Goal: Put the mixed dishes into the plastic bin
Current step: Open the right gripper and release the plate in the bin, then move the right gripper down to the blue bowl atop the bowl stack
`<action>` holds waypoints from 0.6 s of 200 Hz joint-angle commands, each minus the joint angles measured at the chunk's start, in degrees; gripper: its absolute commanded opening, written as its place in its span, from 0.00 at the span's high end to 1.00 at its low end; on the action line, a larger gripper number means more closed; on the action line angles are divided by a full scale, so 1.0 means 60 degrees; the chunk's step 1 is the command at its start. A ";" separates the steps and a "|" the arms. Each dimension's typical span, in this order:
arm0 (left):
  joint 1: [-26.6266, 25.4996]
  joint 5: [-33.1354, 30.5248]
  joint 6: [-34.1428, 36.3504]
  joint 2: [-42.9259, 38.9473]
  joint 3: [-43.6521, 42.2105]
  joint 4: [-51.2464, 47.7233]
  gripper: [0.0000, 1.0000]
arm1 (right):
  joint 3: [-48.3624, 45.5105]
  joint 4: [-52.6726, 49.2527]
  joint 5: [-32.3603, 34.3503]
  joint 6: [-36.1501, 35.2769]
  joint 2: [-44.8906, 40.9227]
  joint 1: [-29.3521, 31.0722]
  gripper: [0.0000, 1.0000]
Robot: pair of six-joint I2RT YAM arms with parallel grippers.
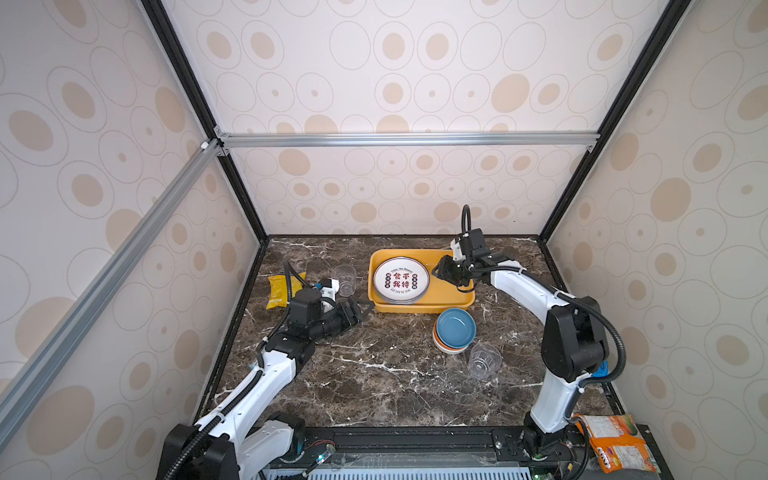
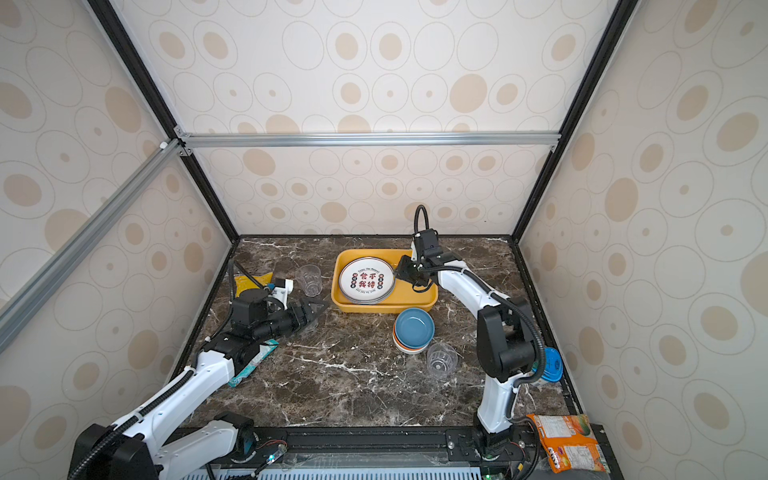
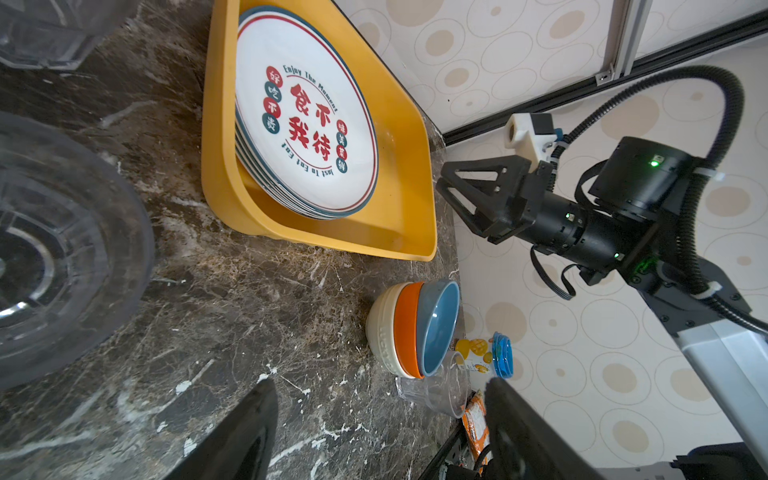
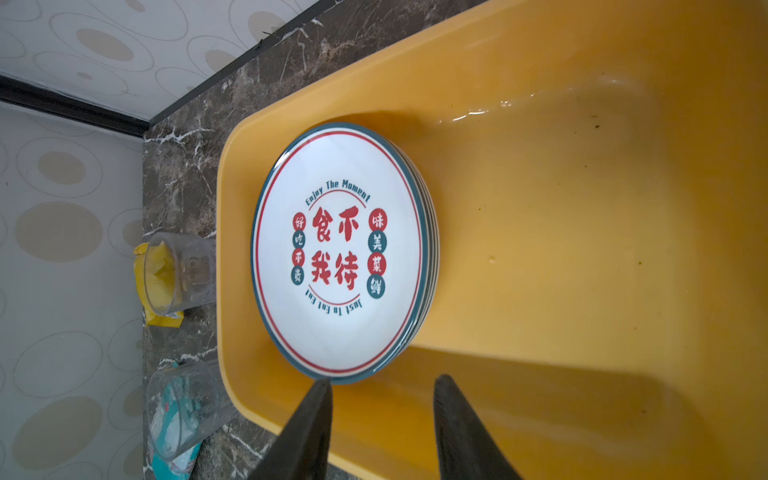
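Plates (image 1: 401, 279) lie stacked at the left of the bin (image 1: 419, 308), seemingly saving room where the empty right hand (image 1: 434, 273) hangs, jaws apart.

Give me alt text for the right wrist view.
A stack of printed plates lies in a yellow-orange bin, with the right end effector open and empty beside the stack. Two clear cups stand on the marble table beyond the bin.
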 commanded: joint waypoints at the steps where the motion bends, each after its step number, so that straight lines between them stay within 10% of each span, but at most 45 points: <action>1: -0.0189 -0.0196 0.0380 0.0138 0.0527 -0.0173 0.21 | -0.0314 -0.0643 0.0026 -0.0393 -0.0706 0.0071 0.56; 120: -0.1697 -0.0300 0.1065 0.1823 0.1975 -0.0019 0.16 | -0.3021 -0.1809 0.0372 -0.0466 -0.4191 -0.0541 0.54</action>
